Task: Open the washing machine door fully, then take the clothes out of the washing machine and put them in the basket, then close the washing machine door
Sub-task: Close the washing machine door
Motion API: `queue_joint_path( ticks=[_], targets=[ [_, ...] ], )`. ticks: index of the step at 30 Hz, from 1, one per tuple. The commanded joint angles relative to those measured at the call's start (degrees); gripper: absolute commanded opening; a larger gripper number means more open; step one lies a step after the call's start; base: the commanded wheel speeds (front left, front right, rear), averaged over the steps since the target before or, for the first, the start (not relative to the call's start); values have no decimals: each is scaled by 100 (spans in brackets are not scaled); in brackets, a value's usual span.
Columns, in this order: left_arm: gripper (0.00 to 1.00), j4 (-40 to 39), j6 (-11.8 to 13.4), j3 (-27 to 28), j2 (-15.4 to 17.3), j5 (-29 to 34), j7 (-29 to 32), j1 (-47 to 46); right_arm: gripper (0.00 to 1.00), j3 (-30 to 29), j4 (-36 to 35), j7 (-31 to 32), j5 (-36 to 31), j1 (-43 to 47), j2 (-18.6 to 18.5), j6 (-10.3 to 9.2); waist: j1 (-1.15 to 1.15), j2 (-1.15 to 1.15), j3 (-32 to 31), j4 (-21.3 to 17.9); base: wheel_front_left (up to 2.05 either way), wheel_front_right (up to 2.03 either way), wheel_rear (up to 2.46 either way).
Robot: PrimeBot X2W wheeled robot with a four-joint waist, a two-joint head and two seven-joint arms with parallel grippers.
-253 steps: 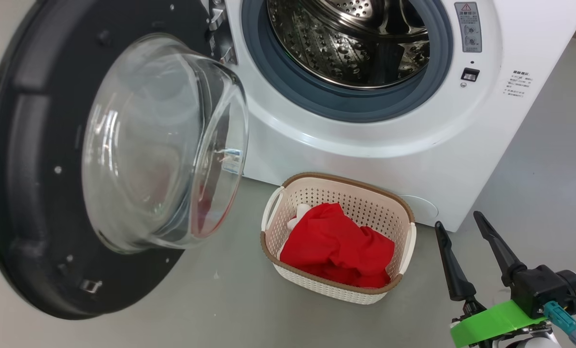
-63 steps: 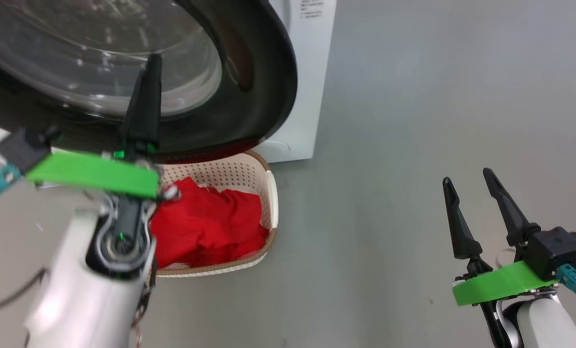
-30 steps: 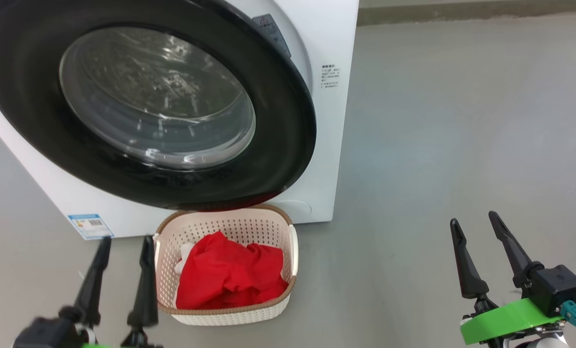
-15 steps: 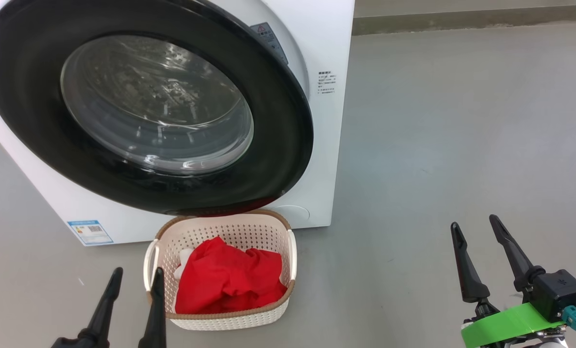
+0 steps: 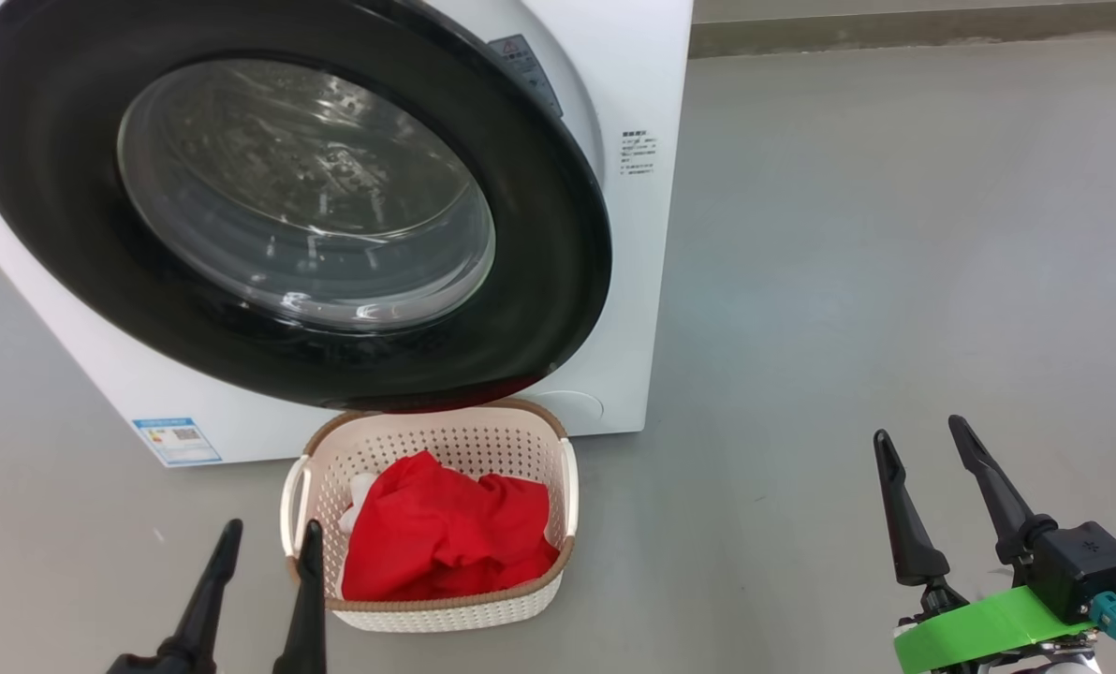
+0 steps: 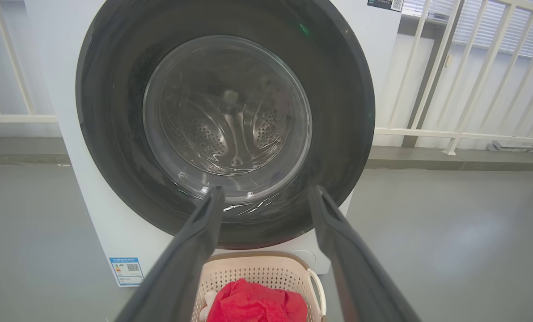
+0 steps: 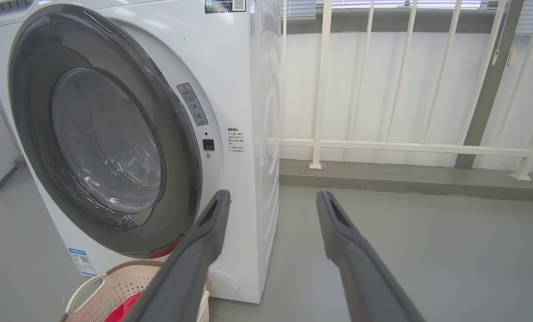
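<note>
Red clothes (image 5: 446,538) lie heaped in the basket (image 5: 446,613) on the floor, under the lower edge of the washing machine door (image 5: 71,234), which still stands partly open. The left gripper (image 5: 272,529), fingers spread and empty, faces that door from just beside the basket. The right gripper (image 5: 918,429), likewise spread and empty, hangs well off to the right.

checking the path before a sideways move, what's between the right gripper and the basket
Just bare grey floor lies between the right gripper and the basket holding the red clothes, as the head view shows.
</note>
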Motion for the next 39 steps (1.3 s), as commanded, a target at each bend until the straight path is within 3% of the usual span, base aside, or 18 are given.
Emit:
queue_joint_path(
  ticks=[1, 2, 6, 23, 39],
  targets=[
    [100, -105, -56, 160, 47, 59, -28, -146, 91, 146, -157, -37, 25, -49, -51, 28, 0, 0, 10, 37, 0, 0, 0],
    [100, -100, -64, 149, 42, 58, -28, -159, 49, 150, -161, -37, 22, -49, -51, 28, 0, 0, 17, 59, 0, 0, 0],
    [100, -100, -85, 86, 0, 41, -28, -256, 0, 171, -125, -37, 19, -86, -51, 28, 0, 0, 62, 156, 0, 0, 0],
    [100, -591, -138, -191, -226, -31, -8, -839, 0, 726, 267, -37, -177, -1354, -51, 28, 0, 0, 1062, 717, 0, 0, 0],
    [100, -461, -353, -338, -413, -61, -25, -1386, 0, 1633, 1349, 31, -179, -3270, -196, 28, 0, 0, 1839, 1228, 0, 0, 0]
  ],
)
